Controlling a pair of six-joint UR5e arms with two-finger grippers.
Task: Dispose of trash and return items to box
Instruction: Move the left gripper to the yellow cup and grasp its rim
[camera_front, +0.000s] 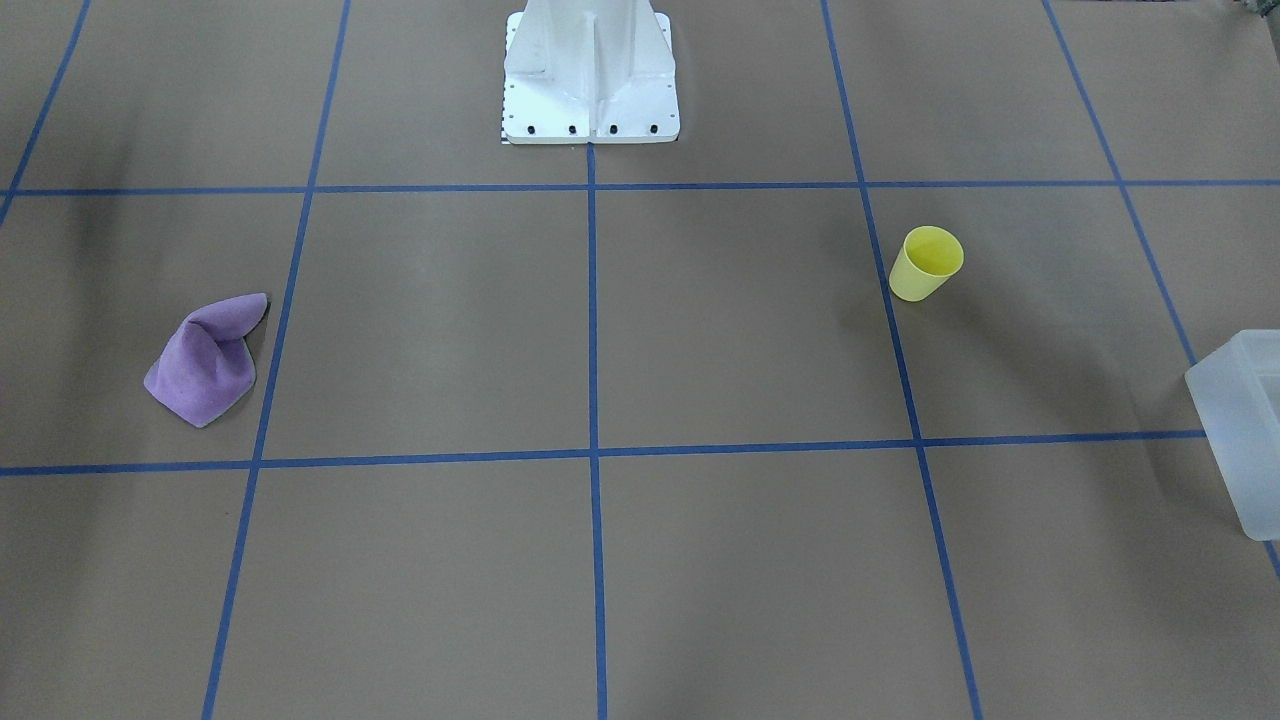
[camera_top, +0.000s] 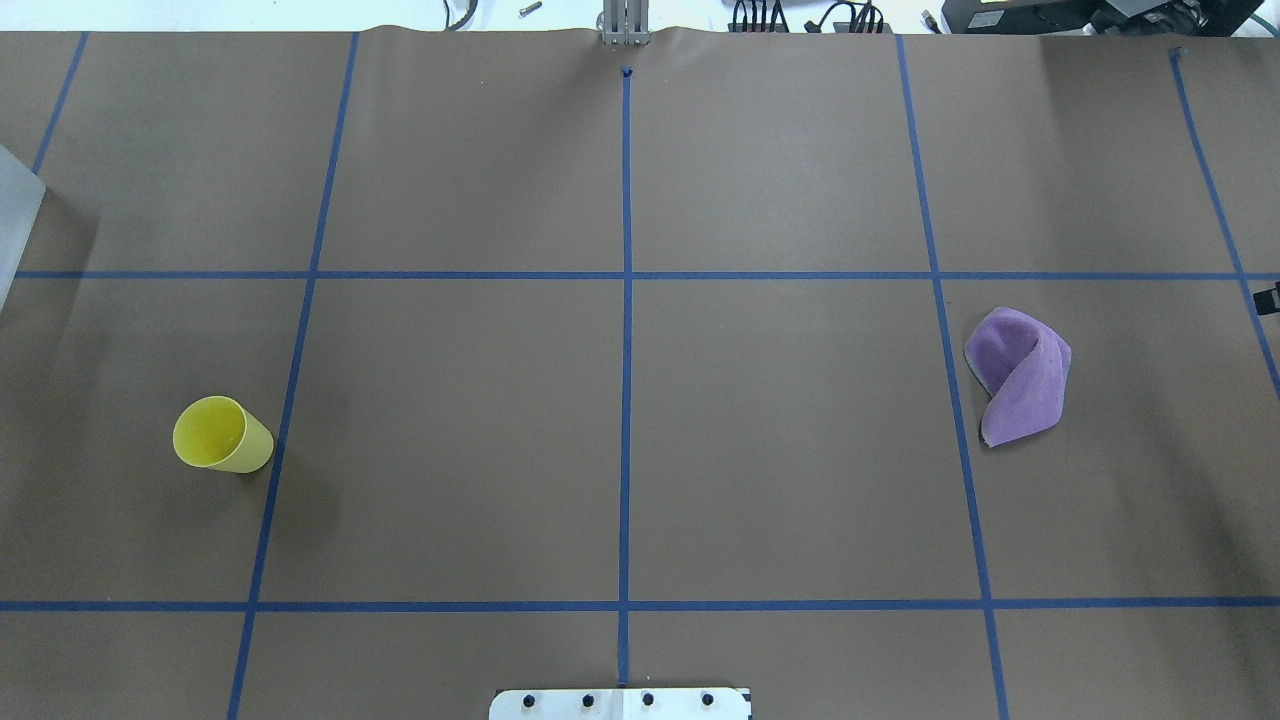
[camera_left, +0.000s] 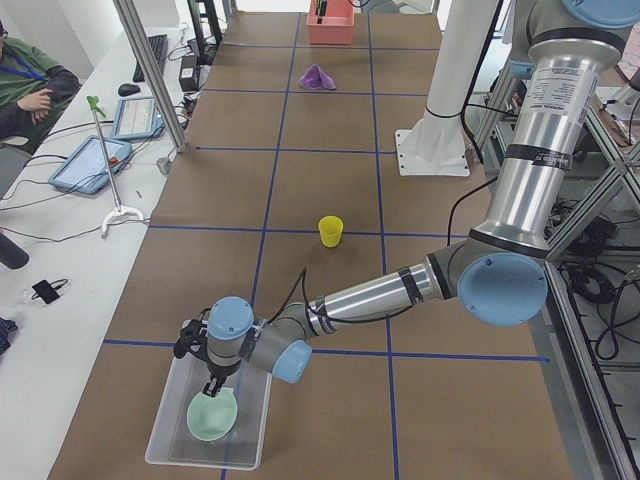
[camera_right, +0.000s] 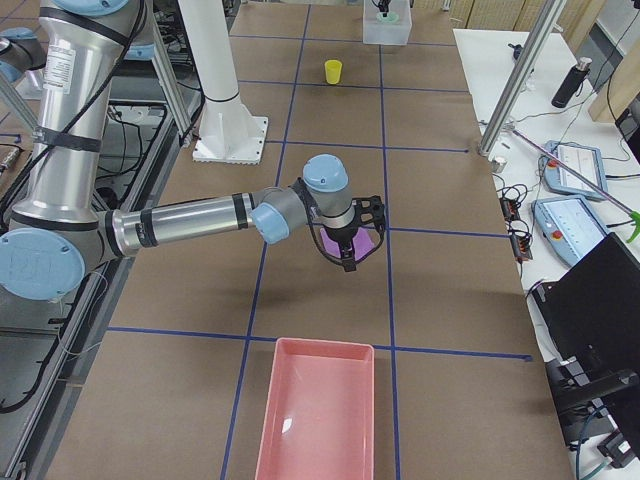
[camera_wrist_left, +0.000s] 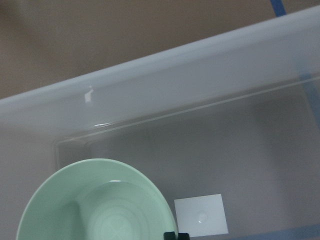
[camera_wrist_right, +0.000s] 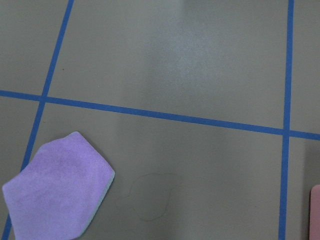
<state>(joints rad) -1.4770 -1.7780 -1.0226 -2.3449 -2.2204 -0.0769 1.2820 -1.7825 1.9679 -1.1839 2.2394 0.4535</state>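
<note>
Currently the left pincer (camera_left: 213, 388) sits low inside the box (camera_left: 160, 440), right at the rim of the mint bowl (camera_left: 212, 417), which appears to rest on the box floor near one end. Can't tell from these views whether the jaws are spread or clamped on that rim. Judgement: bowl placement is basically done, so release fully and lift straight up, clear of the box wall, so the glossy rim doesn't drag or tip. Yellow cup (camera_top: 222, 434) stands upright on the counter (camera_top: 450, 450), well apart from the box, not yet returned. It looks light and tapered, so grip mid-wall, gently. Right pincer (camera_right: 347, 262) hangs just above the purple cloth (camera_top: 1020, 375); its opening can't be read either. Probably the cloth is the trash, bound for the pink tray (camera_right: 318, 410), so pinch the raised fold, not the flat edge. Counter is matte brown paper gridded with blue tape (camera_top: 626, 400). White pedestal (camera_front: 590, 70) at centre; operator (camera_left: 30, 90) seated at a side desk with tablets (camera_left: 95, 160).
</note>
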